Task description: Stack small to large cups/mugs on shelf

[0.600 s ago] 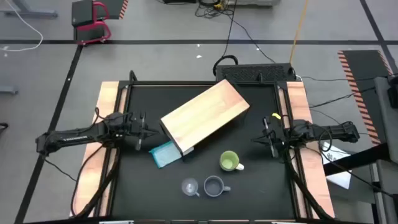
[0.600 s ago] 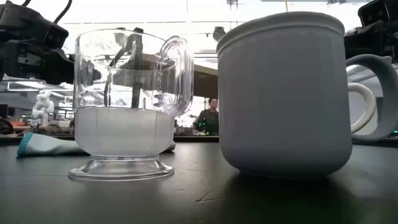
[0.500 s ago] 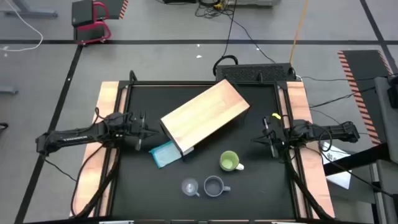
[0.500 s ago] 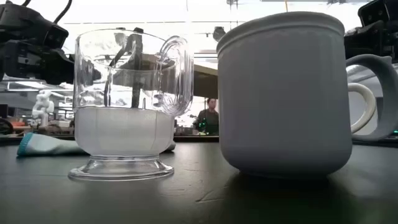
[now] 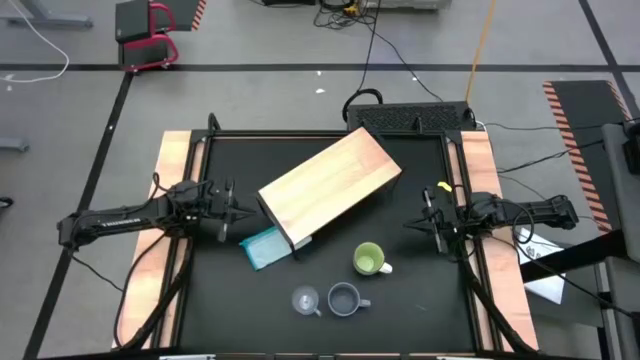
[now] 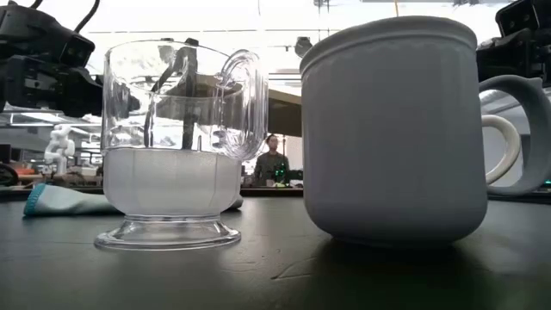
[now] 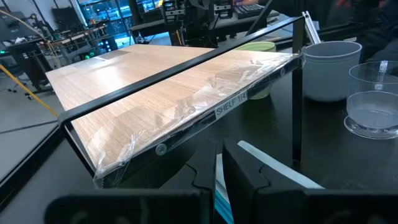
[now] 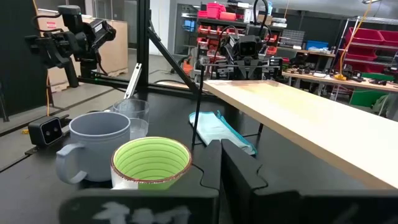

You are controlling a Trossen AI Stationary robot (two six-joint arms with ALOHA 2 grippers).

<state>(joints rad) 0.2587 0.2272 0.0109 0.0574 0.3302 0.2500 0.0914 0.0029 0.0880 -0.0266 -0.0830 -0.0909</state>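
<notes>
the left hand (image 5: 238,212) sits low at the left edge of the tabletop (image 5: 420,300), fingers pinched nearly together with nothing between them, pointed at the shelf (image 5: 330,187). the right hand (image 5: 428,223) waits at the right edge, clenched and empty too, facing the green mug (image 5: 369,260).

out from them, the shelf lies at an angle across the middle of the black tabletop, a pale wood plank top on a thin dark frame. a flat teal cloth (image 5: 264,247) rests just beside its near corner. closer to the front edge stand the three vessels: the clear glass cup (image 5: 304,300) and the grey-blue mug (image 5: 344,298) side by side, almost touching, and the green mug a little apart, nearer the right hand. none of them is on the shelf yet, so i'd say the job hasn't really begun.

what worries me is that glass cup and grey-blue mug standing so close. a hand going for one could knock the other over or shove it away. the glass is light and stands on a narrow foot, so it would tip easily. the shelf's slant also means a mug set near an edge could slip off.
</notes>
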